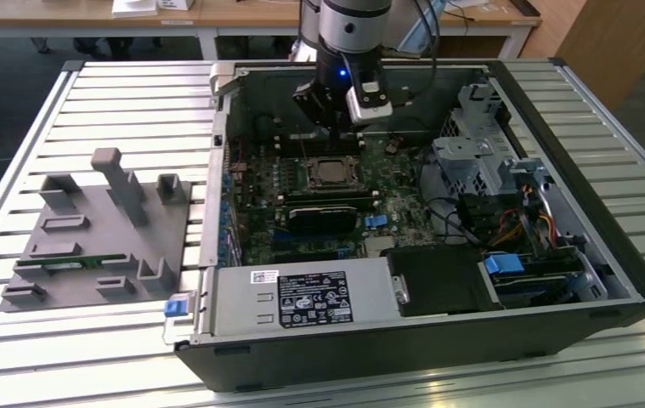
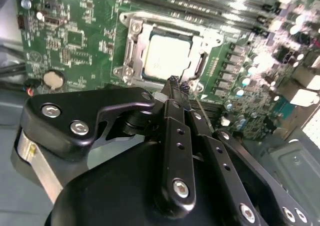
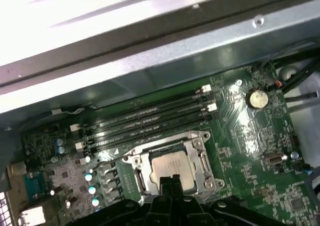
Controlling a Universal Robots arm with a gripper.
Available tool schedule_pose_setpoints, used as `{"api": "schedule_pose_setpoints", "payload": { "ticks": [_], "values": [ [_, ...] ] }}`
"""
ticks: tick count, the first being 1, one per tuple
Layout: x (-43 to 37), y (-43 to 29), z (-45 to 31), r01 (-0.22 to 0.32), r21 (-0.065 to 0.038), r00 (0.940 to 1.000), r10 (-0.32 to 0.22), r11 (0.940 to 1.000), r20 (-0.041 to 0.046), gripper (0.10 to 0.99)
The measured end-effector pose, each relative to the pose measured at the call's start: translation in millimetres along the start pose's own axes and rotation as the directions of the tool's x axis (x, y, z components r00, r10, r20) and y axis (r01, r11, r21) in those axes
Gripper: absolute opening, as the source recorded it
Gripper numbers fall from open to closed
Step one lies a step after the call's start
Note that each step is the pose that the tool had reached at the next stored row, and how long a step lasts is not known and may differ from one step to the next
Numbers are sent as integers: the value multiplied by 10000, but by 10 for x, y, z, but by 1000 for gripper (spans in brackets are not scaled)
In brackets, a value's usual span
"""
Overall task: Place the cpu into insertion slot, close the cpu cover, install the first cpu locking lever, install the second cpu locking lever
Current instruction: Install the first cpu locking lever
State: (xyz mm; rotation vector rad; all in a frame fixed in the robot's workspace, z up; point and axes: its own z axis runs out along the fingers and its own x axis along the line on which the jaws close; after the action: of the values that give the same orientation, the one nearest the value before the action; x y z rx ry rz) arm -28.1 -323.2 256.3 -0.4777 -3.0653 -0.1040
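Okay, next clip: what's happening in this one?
A single robot arm is reaching into an open computer case, its tool shut and empty, with the tips a little above the insertion slot on the green motherboard. The cpu already sits in the slot, and the cpu cover lies flat around it, framing the chip. One locking lever still stands up; I can't tell whether the other is latched.

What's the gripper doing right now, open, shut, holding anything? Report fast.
Gripper: shut, fingertips together, holding nothing, a little above the cpu cover closed over the cpu.
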Motion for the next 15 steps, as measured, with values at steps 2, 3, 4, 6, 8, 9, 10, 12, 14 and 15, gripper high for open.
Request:
{"api": "schedule_pose_setpoints", "payload": {
  "ticks": [2,3,4,6,8,9,10,12,14,15],
  "values": [
    [2,0,0,49,-158,10000,-49,9999,27,106],
    [1,0,-1,91,-182,9999,-89,9998,84,106],
    [1,0,0,166,-198,9998,-163,9997,130,106],
    [1,1,1,452,-206,9988,-449,9988,169,106],
    [1,0,0,765,-200,9969,-761,9969,194,106],
    [1,0,0,929,-198,9955,-925,9955,200,106],
    [1,0,0,1100,-191,9938,-1097,9937,198,106],
    [1,0,4,1460,-179,9892,-1456,9891,185,106],
    [1,-1,7,1822,-167,9832,-1820,9831,166,106],
    [1,-1,8,1979,-161,9802,-1976,9801,157,106]
  ]
}}
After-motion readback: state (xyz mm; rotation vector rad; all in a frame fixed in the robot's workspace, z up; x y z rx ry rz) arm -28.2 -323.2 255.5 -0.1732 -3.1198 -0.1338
